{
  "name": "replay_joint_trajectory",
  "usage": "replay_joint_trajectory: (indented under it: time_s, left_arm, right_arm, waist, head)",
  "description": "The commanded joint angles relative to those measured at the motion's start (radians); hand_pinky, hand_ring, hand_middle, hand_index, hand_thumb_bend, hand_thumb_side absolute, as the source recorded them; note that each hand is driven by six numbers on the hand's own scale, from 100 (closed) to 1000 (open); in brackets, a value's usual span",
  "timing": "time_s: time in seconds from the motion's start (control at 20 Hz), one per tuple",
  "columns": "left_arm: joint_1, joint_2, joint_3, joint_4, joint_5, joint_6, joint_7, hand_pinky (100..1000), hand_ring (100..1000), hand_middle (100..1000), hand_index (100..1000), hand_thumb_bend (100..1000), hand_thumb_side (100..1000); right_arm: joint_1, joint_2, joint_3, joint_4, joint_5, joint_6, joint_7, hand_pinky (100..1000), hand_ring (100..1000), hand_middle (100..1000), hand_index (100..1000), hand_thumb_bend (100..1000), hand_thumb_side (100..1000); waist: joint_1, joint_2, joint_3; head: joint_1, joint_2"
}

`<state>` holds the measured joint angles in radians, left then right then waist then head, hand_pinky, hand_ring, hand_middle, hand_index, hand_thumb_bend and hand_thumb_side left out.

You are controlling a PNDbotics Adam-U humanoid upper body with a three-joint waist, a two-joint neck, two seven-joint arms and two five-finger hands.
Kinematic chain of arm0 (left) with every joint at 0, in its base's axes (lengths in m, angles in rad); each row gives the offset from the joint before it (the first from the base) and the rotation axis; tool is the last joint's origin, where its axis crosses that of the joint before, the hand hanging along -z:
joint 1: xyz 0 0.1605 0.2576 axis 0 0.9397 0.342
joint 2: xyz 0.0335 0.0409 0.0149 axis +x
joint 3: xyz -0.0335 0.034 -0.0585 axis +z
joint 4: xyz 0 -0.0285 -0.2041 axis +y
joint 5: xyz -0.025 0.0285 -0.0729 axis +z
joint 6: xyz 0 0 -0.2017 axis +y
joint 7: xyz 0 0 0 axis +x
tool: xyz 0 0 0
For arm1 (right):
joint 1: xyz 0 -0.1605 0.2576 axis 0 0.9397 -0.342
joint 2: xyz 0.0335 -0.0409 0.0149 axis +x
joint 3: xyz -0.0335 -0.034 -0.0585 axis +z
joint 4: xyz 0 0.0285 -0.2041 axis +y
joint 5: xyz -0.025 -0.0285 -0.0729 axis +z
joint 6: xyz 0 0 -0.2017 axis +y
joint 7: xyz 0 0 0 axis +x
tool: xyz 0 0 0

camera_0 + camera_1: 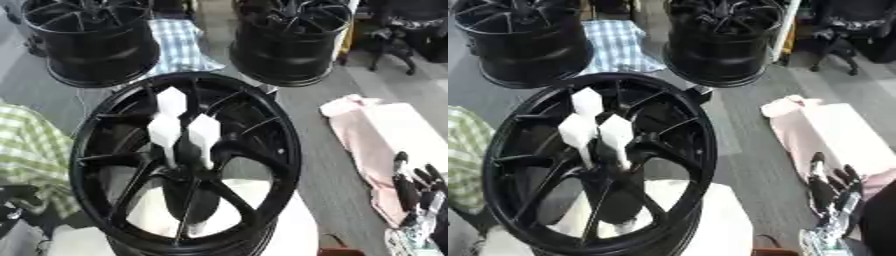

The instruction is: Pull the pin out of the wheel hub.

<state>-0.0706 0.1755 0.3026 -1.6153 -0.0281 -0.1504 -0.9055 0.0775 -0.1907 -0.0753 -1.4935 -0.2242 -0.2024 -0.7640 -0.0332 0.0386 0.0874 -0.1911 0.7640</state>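
Grey floor; wheel hub faces up, white pins upright.

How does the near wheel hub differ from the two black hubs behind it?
The near wheel hub has three white pins standing up from its centre; the far left hub and far right hub show none. The near one rests on something white, while the far two sit raised above the grey floor. All three are black and spoked. The right hand shows at the lower right, fingers up, touching nothing.
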Motion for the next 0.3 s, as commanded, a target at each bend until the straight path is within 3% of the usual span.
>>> replay_joint_trajectory:
  time_s: [0.05,0.3]
  left_arm:
    - [-0.011,0.007,0.004,-0.016,0.002,-0.004,-0.001,537,100,592,785,100,896]
    - [-0.015,0.003,0.001,-0.02,0.003,0.003,-0.001,536,100,591,784,100,896]
  right_arm:
    - [-0.011,0.009,0.051,-0.051,0.058,0.01,0.055,770,741,736,855,396,371]
    - [-0.003,0.028,0.122,-0.107,0.15,0.057,0.157,771,743,741,861,352,344]
  waist:
    - [0.002,-0.002,0.001]
    - [0.0,0.0,0.007]
  head:
    - [0.004,0.004]
    - [0.014,-0.003]
